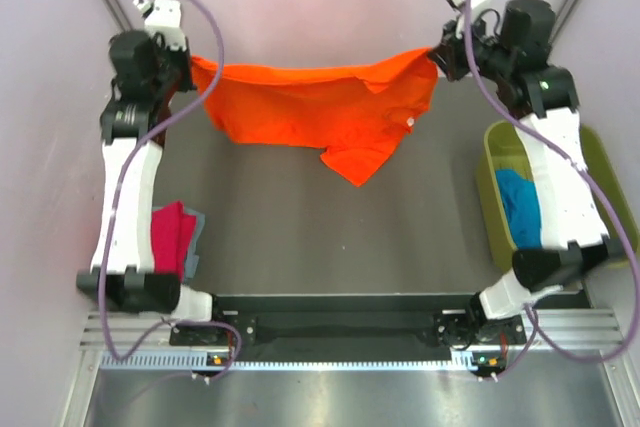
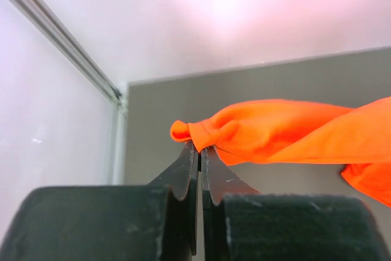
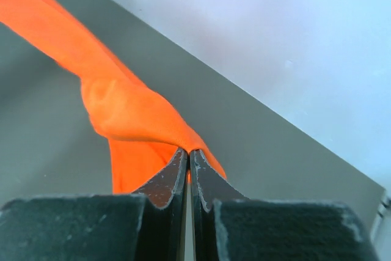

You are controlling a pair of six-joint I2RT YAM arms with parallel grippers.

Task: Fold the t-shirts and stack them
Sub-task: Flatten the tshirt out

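A bright orange t-shirt hangs stretched across the far side of the table, held up at both top corners. My left gripper is shut on its left corner; the bunched orange cloth sits at the fingertips of that gripper. My right gripper is shut on the right corner, with the orange cloth pinched at its tips. A small white tag shows near the shirt's right side. A magenta-pink t-shirt lies folded on a grey-blue one at the left. A teal-blue t-shirt sits in the bin.
An olive-green plastic bin stands at the right edge, under the right arm. The folded pile lies beside the left arm's base. White walls enclose the back and sides. The dark grey table stretches between the arms.
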